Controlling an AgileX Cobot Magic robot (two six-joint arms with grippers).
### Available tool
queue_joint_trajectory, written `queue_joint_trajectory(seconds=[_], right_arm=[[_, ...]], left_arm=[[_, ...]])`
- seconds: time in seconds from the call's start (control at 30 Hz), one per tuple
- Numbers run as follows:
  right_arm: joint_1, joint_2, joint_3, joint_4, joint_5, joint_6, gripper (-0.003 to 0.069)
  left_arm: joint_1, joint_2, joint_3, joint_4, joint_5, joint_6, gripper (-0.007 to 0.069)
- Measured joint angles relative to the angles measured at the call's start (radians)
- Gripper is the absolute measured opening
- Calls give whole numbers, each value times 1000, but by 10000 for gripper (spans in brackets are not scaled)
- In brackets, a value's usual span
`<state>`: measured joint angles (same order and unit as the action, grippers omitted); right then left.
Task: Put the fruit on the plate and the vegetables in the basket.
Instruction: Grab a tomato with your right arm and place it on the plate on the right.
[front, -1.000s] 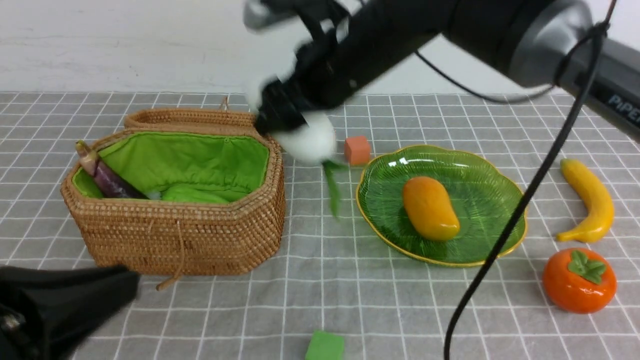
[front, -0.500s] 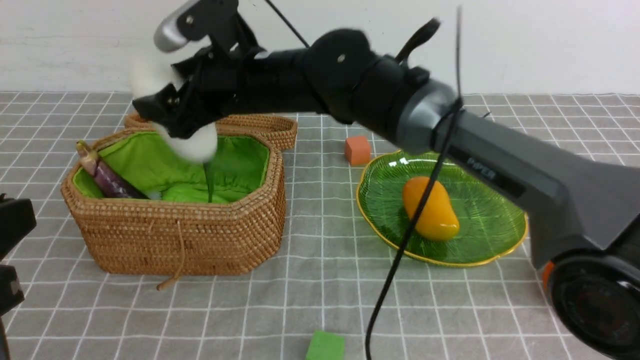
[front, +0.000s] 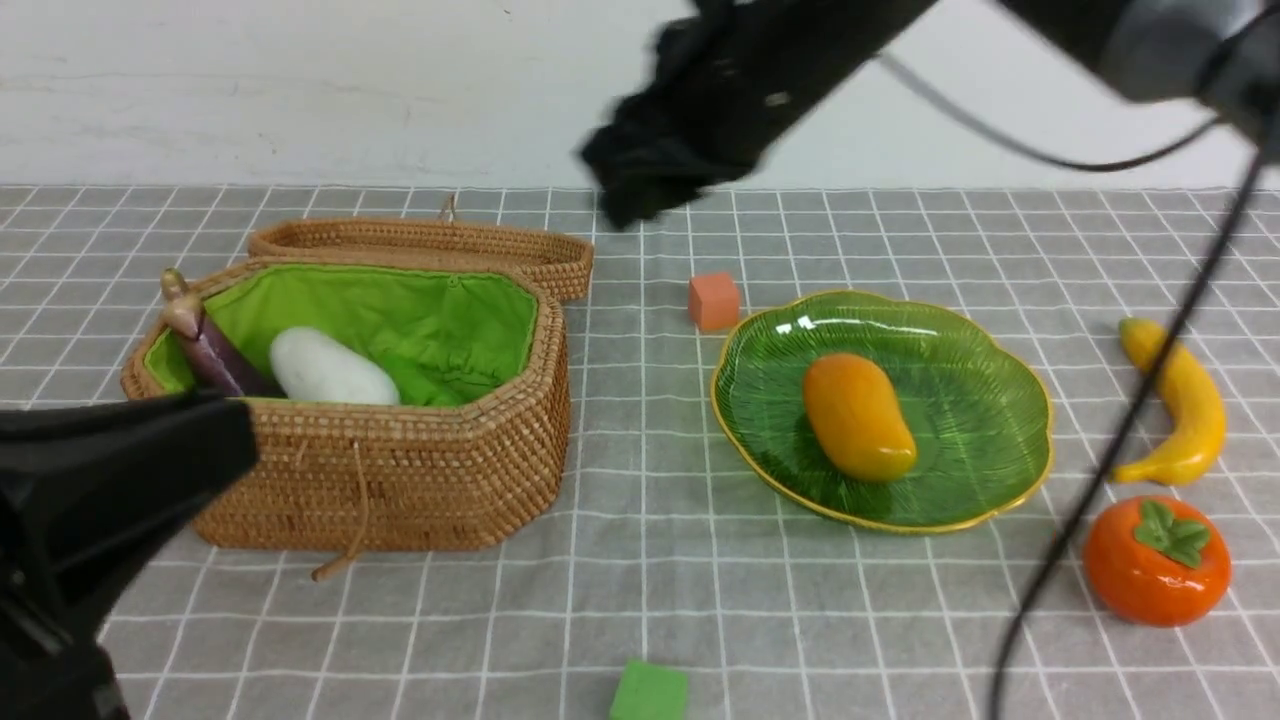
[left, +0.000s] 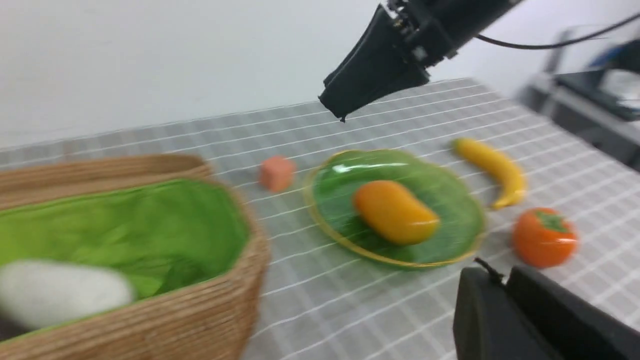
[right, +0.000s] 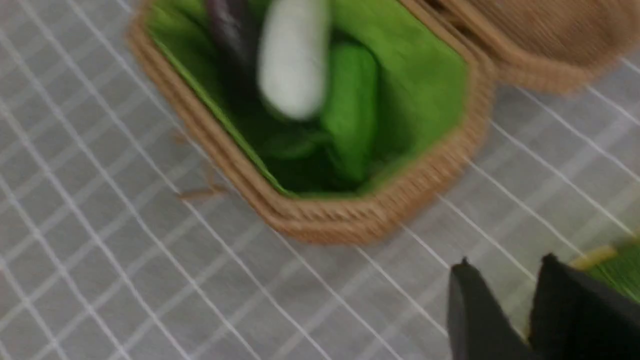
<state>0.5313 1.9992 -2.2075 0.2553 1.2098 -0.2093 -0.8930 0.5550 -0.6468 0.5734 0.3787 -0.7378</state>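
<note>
- The white oblong toy radish (front: 333, 368) is lying inside the large octagonal tan wicker basket (front: 400, 480), on its bright green cloth lining.
- The long dark purple toy eggplant (front: 210, 350) is leaning in the same basket just beside the radish, with its stem end poking above the rim at the robot's left.
- The light green toy gourd (right: 350, 110) is lying on the radish's other side. It is blurred in the right wrist view and hidden in the front view.
- The basket's attached wicker lid (front: 420, 240) is lying open behind it.
- The oval orange-yellow toy mango (front: 858, 415) is resting in the middle of the shallow translucent green glass plate with a gold scalloped rim (front: 960, 400).
- The curved yellow toy banana (front: 1180, 400) and the round orange toy persimmon with a green leaf cap (front: 1155, 560) are sitting on the cloth to the plate's right, off the plate.
- The right gripper (left: 345, 107) is hanging in the air above the gap between basket and plate, its jaws partly open and closing with nothing between them.
- The left gripper (left: 505, 285) is hovering high at the near left, its jaws pressed together and empty.
- A small orange cube (front: 714, 301) is sitting just behind the plate's left edge.
- A small green cube (front: 650, 692) is sitting at the near edge of the grey white-gridded tablecloth (front: 640, 600).
</note>
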Motion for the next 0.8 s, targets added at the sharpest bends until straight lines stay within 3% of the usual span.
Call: queue_joint_trajectory(seconds=[0.03, 0.1, 0.33, 0.4, 0.47, 0.57, 0.7, 0.8], right_arm=[[-16, -15, 3, -84, 33, 60, 34], [-27, -29, 20, -128, 38, 100, -7], [-147, -203, 302, -194, 35, 233, -5], [-269, -315, 572, -193, 28, 290, 13], [-308, -343, 647, -188, 18, 304, 20], [-484, -454, 951, -120, -116, 332, 78], [-597, -494, 1118, -41, -262, 330, 181], [-682, -483, 1245, 43, -424, 271, 366]], left_arm=[[0, 2, 0, -53, -38, 48, 57], [0, 4, 0, -84, -61, 85, 57], [0, 6, 0, -105, -80, 114, 57], [0, 6, 0, -106, -80, 114, 57], [0, 6, 0, -106, -80, 114, 57], [0, 6, 0, -106, -80, 114, 57], [0, 6, 2, -106, -80, 114, 57], [0, 9, 16, -121, -81, 114, 57]])
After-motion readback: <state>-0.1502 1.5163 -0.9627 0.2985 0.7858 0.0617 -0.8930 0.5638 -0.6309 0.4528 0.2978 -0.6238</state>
